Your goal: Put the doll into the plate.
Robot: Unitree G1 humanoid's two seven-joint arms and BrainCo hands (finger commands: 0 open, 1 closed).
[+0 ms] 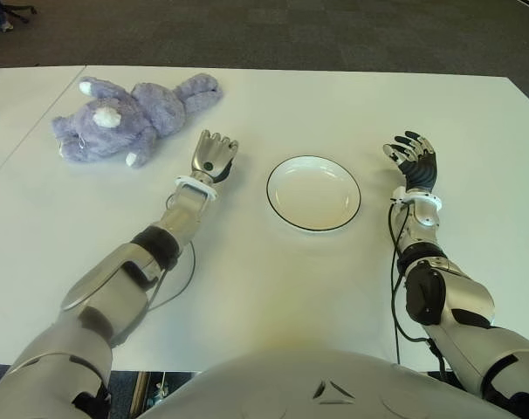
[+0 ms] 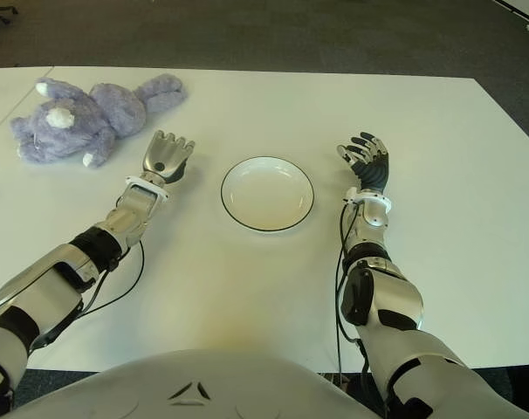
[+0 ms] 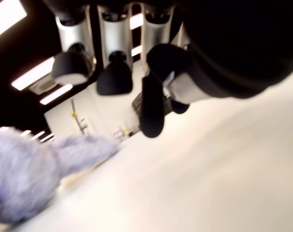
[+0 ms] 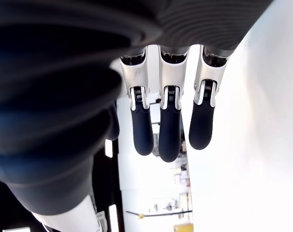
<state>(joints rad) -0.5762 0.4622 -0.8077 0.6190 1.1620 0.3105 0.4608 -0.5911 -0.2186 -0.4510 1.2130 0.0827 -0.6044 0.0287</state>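
Left eye view: doll (image 1: 129,115), a purple plush animal, lies on its side at the far left of the white table (image 1: 247,288), outside the plate (image 1: 313,193). Left hand (image 1: 212,157) sits between doll and plate, nearer the doll, just off its lower right edge and not touching it. Fingers point away from the robot, curled and closed together, holding nothing. Left wrist view confirms: fingertips (image 3: 115,77) are down at the table top, doll's fur a short way beyond them. Plate is white with a dark rim, centre of table, nothing in it. Right hand (image 1: 415,160) shows to the right of the plate, clear of it, fingers extended and apart, nothing held; right wrist view shows the same straight fingers (image 4: 169,130).
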